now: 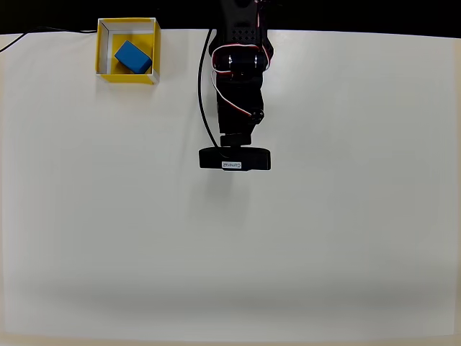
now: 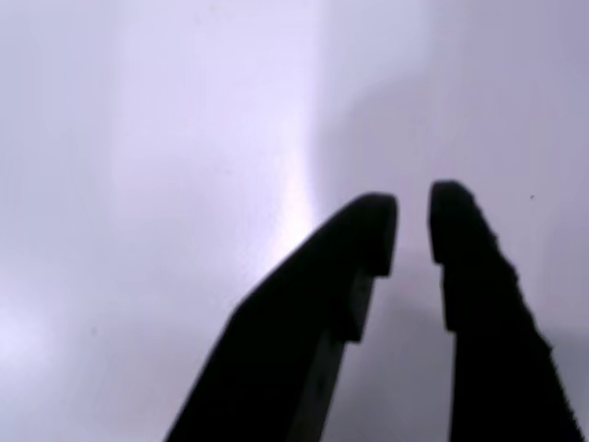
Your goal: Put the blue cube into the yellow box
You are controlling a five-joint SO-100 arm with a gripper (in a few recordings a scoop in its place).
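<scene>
Top-left corner of the overhead view: the blue cube (image 1: 132, 57) lies inside the yellow box (image 1: 103, 49), resting on the box floor
Cube pose: turned at an angle to the box walls, nearer the right-hand wall, with a strip of yellow floor showing to its left and below it
Box: square and open-topped, yellow outside with pale inner walls, standing at the far edge of the worktop (image 1: 346, 238) where the pale surface meets a dark band
Box and arm: well apart; the arm is to the right of the box in the overhead view, with bare worktop between them
Arm: black, reaching down into the picture from the top edge near the middle, with red and white wires looping over its upper joint and a black cable trailing along its left side
Wrist camera: a black bar with a small white label sits across the lower end of the arm (image 1: 235, 159), and it hides what lies beneath it in the overhead view
Fingers: in the wrist view the gripper (image 2: 412, 226) shows as two dark fingers (image 2: 304, 322) rising from the bottom edge, their tips close with only a narrow gap between them, and nothing held in that gap
Under the fingers: plain pale worktop, blurred, with a soft bright streak running up the middle of the wrist view
Worktop: off-white and even, faintly shadowed along the lower edge of the overhead view
</scene>
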